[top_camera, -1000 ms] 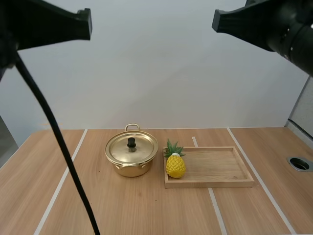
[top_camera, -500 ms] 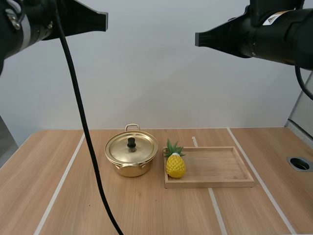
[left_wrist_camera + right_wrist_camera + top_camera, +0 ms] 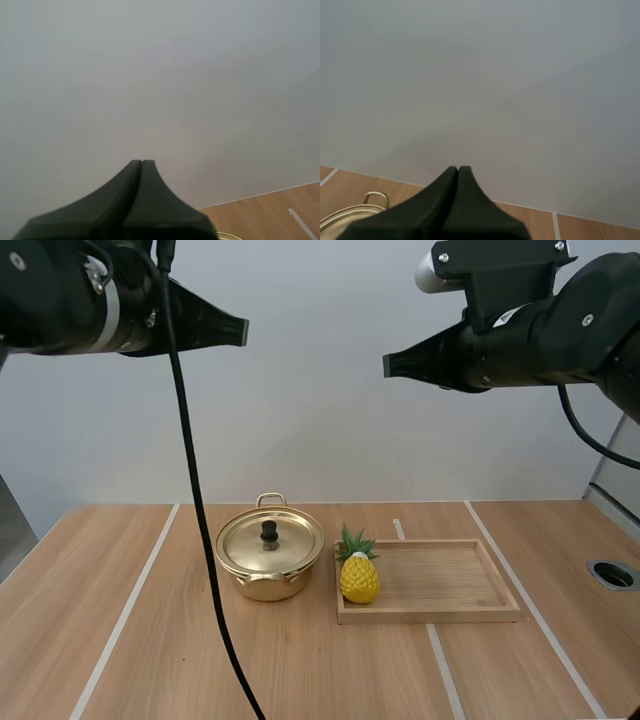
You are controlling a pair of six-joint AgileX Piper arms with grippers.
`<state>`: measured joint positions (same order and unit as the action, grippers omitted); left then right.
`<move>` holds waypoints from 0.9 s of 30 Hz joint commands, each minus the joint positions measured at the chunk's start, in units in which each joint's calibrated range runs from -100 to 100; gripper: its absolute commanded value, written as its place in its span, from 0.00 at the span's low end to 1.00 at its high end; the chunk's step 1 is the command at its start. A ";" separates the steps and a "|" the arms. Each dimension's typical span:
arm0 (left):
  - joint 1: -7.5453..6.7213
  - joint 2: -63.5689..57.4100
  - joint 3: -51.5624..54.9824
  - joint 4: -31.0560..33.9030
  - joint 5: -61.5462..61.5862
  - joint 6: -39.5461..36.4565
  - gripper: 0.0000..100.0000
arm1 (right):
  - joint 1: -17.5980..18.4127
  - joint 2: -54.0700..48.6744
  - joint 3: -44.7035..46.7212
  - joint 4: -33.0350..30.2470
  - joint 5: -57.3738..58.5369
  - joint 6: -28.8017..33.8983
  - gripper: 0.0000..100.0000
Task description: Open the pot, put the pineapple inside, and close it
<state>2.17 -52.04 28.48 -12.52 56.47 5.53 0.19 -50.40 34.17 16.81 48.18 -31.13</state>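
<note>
A gold pot (image 3: pixel 268 562) with its lid (image 3: pixel 270 540) on and a black knob stands at the middle of the table. Just to its right a yellow pineapple (image 3: pixel 359 575) with green leaves stands upright in the left end of a wooden tray (image 3: pixel 440 582). My left gripper (image 3: pixel 240 333) hangs high above the table's left side, shut with its fingers together (image 3: pixel 141 165). My right gripper (image 3: pixel 390 365) is high above the tray, also shut as one dark wedge (image 3: pixel 457 171); the pot's rim and handle (image 3: pixel 375 197) lie beside its fingers in the right wrist view.
The wooden table (image 3: pixel 150 660) has pale strips running front to back. A round grommet hole (image 3: pixel 612 574) sits near the right edge. A grey wall stands behind the table.
Both arms have swung inward and a little lower: the left gripper's tip moved right, the right gripper's tip moved left. Pot, pineapple and tray have not moved.
</note>
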 commanded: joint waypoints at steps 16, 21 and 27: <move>0.08 12.25 -7.07 -4.35 26.88 4.36 0.00 | 0.08 1.66 -0.44 0.47 7.02 -3.89 0.00; 0.08 13.78 -7.07 -4.83 32.83 6.37 0.00 | 0.08 1.66 -0.44 0.47 9.30 -3.89 0.00; 0.08 15.51 -7.07 -6.21 39.32 7.76 0.00 | 0.08 1.66 -0.44 0.47 10.48 -3.89 0.00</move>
<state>2.17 -36.97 22.12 -17.16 93.66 12.78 0.20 -48.54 34.17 17.22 57.47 -34.73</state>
